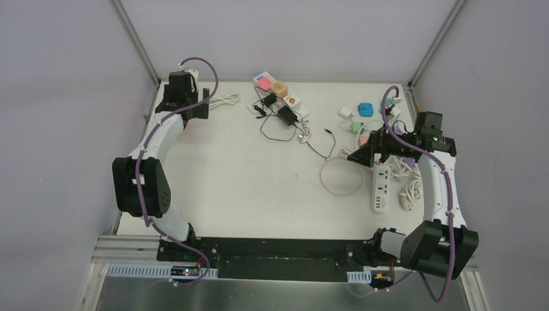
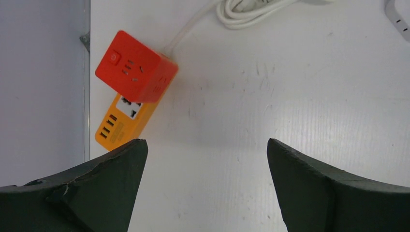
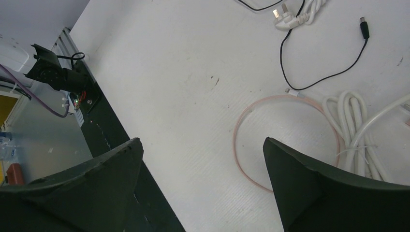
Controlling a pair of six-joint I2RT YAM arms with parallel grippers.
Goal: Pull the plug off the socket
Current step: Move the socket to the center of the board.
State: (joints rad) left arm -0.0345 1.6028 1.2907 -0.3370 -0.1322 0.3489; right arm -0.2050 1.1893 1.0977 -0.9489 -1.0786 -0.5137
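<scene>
Red socket [image 2: 135,67] is seen far left, near the left gripper [image 2: 205,145], which is held wide open; the right gripper [image 3: 202,142] is also opened, empty.

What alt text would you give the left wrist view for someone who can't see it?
A red cube socket with a white cord partly covers an orange strip near the left edge of a white table. The left arm's two dark fingers stand wide open at the bottom, holding nothing.
</scene>
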